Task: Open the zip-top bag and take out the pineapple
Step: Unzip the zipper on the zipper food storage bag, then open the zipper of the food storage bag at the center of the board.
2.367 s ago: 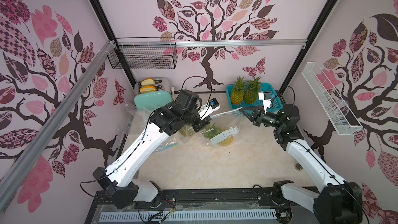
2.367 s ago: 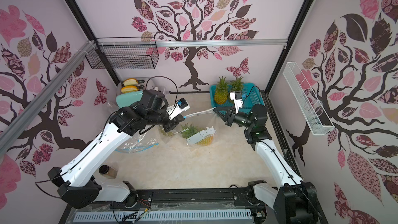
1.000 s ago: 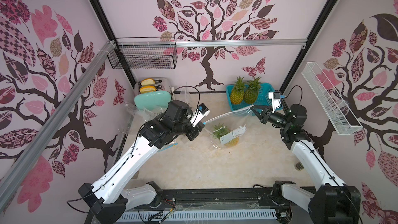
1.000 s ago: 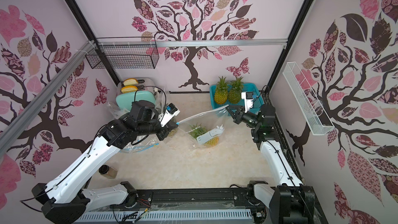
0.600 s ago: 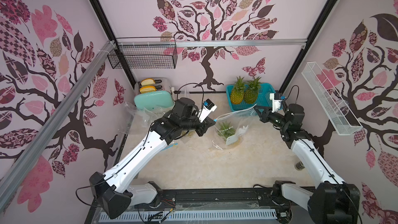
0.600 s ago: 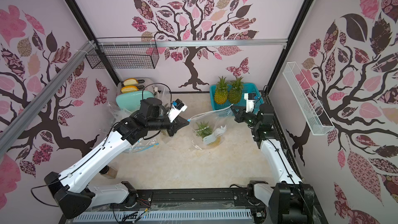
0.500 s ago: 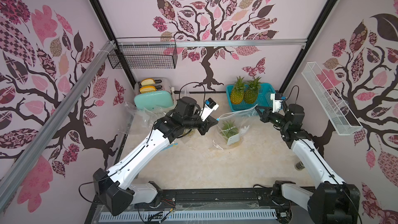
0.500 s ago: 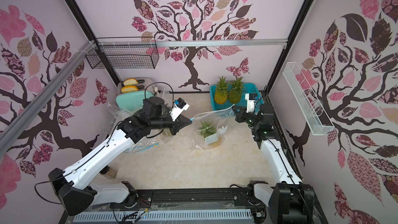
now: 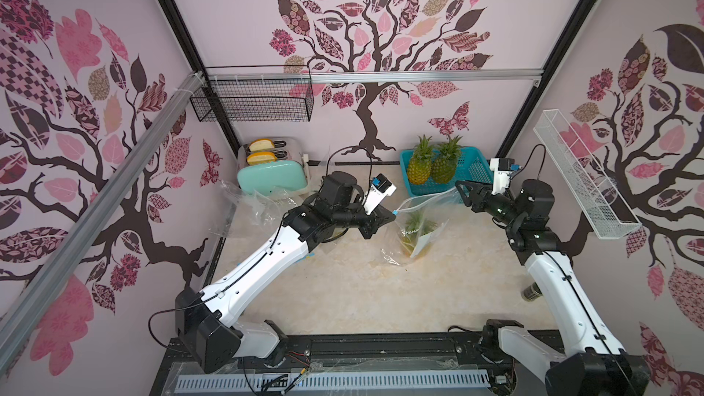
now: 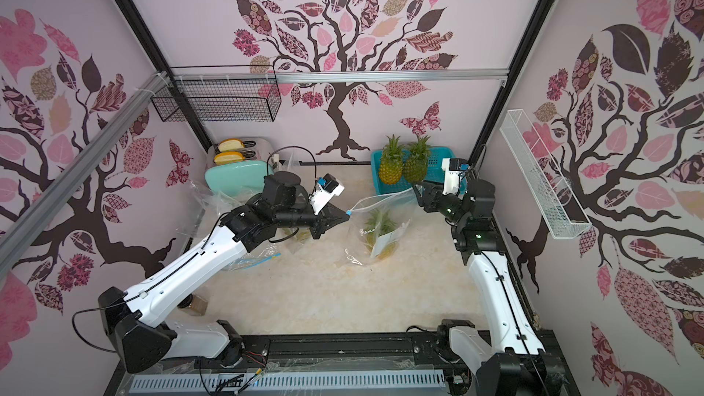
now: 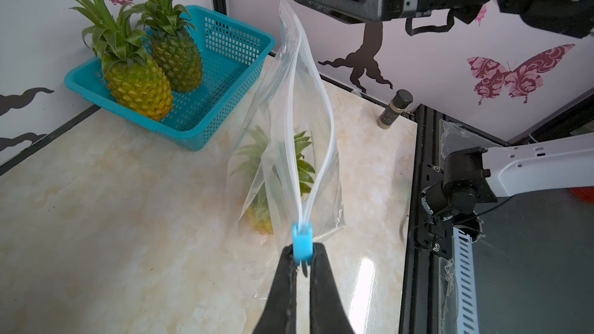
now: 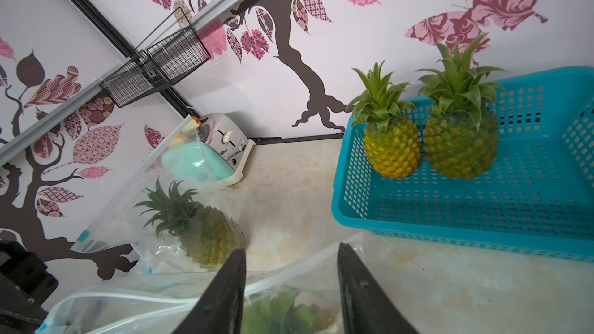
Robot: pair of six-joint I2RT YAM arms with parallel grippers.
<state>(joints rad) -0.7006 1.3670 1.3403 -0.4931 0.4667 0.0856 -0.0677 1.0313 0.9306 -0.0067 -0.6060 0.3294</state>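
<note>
Left gripper (image 11: 301, 253) clamped on the blue slider (image 11: 302, 238) of the bag (image 9: 428, 201). Right gripper (image 12: 291, 253), jaws apart, at the bag's opposite top corner. Pineapple (image 9: 416, 228) inside the part-opened bag, which rests on the table (image 9: 343, 291).

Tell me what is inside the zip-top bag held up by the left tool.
A pineapple, crown up, and a white card. The card and the creased bag hide much of the fruit's body.
</note>
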